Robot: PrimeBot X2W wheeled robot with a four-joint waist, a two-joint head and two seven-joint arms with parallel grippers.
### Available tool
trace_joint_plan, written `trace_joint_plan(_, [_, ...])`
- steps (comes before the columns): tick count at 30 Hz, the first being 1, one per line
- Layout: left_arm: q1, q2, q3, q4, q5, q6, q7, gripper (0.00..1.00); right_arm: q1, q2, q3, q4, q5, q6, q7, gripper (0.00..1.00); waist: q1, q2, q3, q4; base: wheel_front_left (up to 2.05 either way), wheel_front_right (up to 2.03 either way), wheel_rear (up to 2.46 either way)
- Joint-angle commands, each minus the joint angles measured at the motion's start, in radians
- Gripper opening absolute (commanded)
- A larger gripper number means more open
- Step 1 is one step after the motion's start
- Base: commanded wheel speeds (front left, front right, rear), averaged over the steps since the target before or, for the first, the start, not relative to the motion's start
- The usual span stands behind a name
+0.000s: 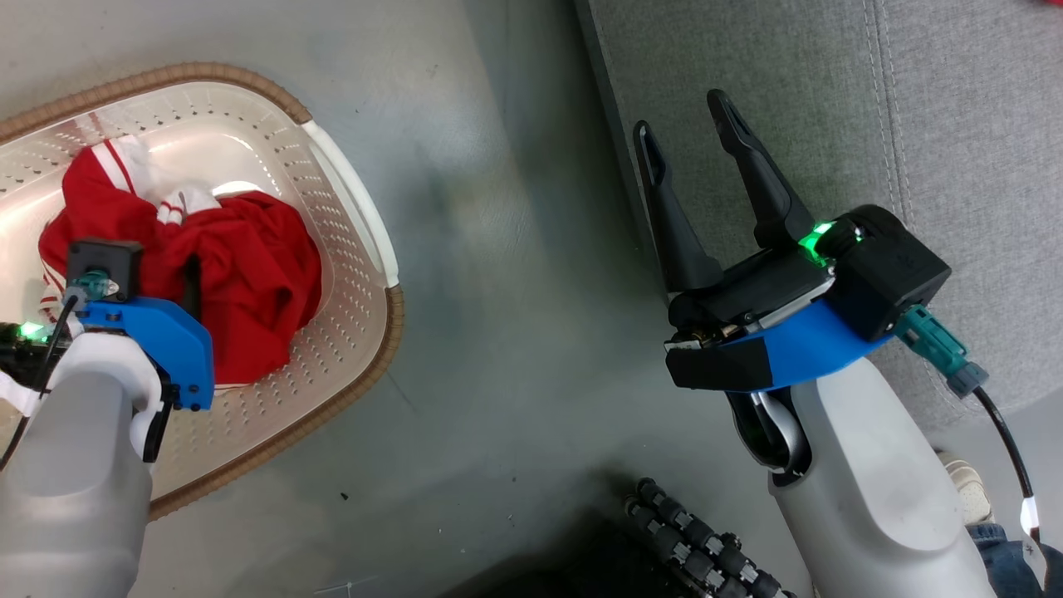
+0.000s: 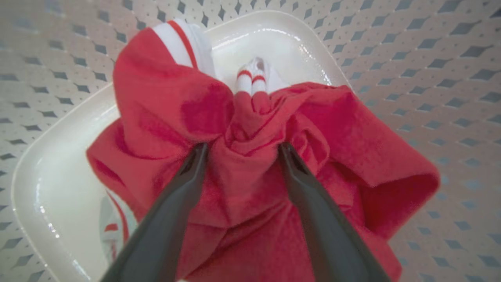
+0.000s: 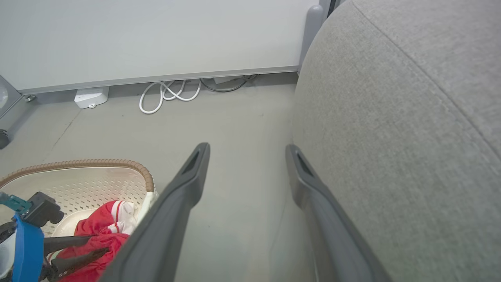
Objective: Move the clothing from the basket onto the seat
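Crumpled red clothing [image 1: 257, 282], perhaps two pieces, lies in the perforated basket [image 1: 340, 216].

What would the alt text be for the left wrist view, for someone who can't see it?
The left gripper, two dark fingers spread apart, presses into crumpled red clothing, a fold bunched between them. The clothing, with white striped trim at the top, lies in a cream basket with perforated walls.

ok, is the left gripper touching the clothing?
Touching. In the left wrist view the left gripper has both fingertips pressed into the clothing, fabric bunched between them.
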Motion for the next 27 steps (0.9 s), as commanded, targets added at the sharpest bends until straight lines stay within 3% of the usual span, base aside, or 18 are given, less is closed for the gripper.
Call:
trace_joint_plan(1, [-0.010,0.004,0.000,0.008,0.003,0.008,0.006,1.00,-0.014,0.005,0.000,-0.005,0.008,0.000,-0.004,1.00,-0.0001,0.0000,0.000,0.001,0.00,0.00,0.00])
trace_joint_plan(4, [-0.021,-0.008,-0.009,0.034,-0.001,0.007,0.034,0.98,-0.011,0.005,0.000,-0.013,0.011,0.000,-0.004,1.00,-0.0001,0.0000,0.001,0.003,0.00,0.00,0.00])
trace_joint_plan(5, [-0.026,-0.010,-0.011,0.042,-0.003,0.008,0.040,0.47,-0.009,0.005,-0.001,-0.015,0.012,0.000,-0.004,1.00,-0.0001,0.0000,0.002,0.004,0.00,0.00,0.00])
trace_joint_plan(6, [-0.030,-0.010,-0.015,0.048,-0.001,0.007,0.045,0.16,-0.009,0.005,-0.001,-0.016,0.013,0.000,-0.004,1.00,-0.0001,0.0000,0.002,0.005,0.00,0.00,0.00])
trace_joint_plan(7, [-0.032,-0.012,-0.018,0.054,-0.001,0.004,0.049,0.00,-0.008,0.005,-0.001,-0.016,0.012,0.000,-0.004,1.00,-0.0001,0.0000,0.002,0.005,0.00,0.00,0.00])
trace_joint_plan(27, [-0.040,-0.035,-0.036,0.121,-0.040,-0.011,0.021,0.00,-0.018,0.005,0.007,0.008,0.017,0.000,-0.005,1.00,-0.0001,0.0000,-0.041,0.017,0.00,0.00,0.00])
